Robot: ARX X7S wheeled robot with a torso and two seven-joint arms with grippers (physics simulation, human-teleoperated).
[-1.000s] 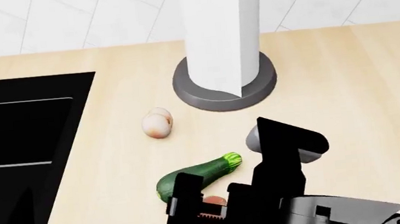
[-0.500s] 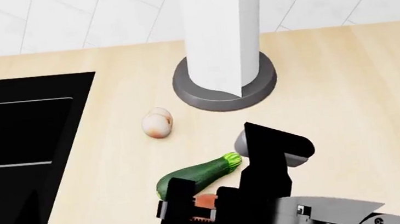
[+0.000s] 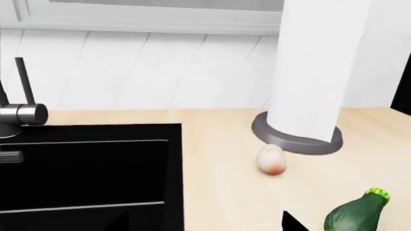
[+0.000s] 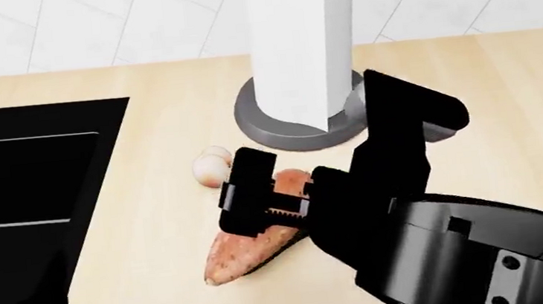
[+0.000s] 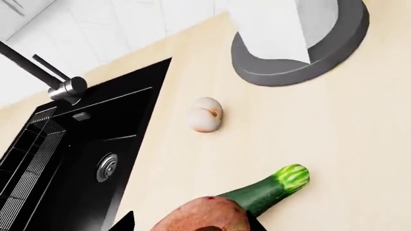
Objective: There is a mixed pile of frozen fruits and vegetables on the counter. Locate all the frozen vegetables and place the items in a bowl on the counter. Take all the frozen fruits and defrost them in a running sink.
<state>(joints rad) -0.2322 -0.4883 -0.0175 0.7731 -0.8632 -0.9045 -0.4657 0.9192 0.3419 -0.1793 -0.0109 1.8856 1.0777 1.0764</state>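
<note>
Right pincer (image 4: 257,209) clenched on the sweet potato (image 4: 251,247), held lifted over the counter (image 4: 157,208) near its front edge; tuber hangs tilted, pointed end down and toward the sink side. Upper end of the sweet potato shows between the pincer's fingers in the head view; right wrist view shows only its blunt end, cut off by the frame. Left pincer: two dark fingertips wide apart at the left wrist frame's bottom edge, so open.

Zucchini (image 5: 266,190) lies on the counter just under/behind the sweet potato, stem end pointing away from the sink; fully blocked by the arm in the head view, lower half cut off in both wrist views. Peach (image 5: 205,114) sits on the counter between the sink (image 5: 77,163) and the paper-towel roll (image 4: 302,52), partly hidden by the pincer in the head view. Faucet (image 5: 55,79) stands at the sink's back edge, drain (image 5: 107,167) visible. Mango and bowl not in any frame.
</note>
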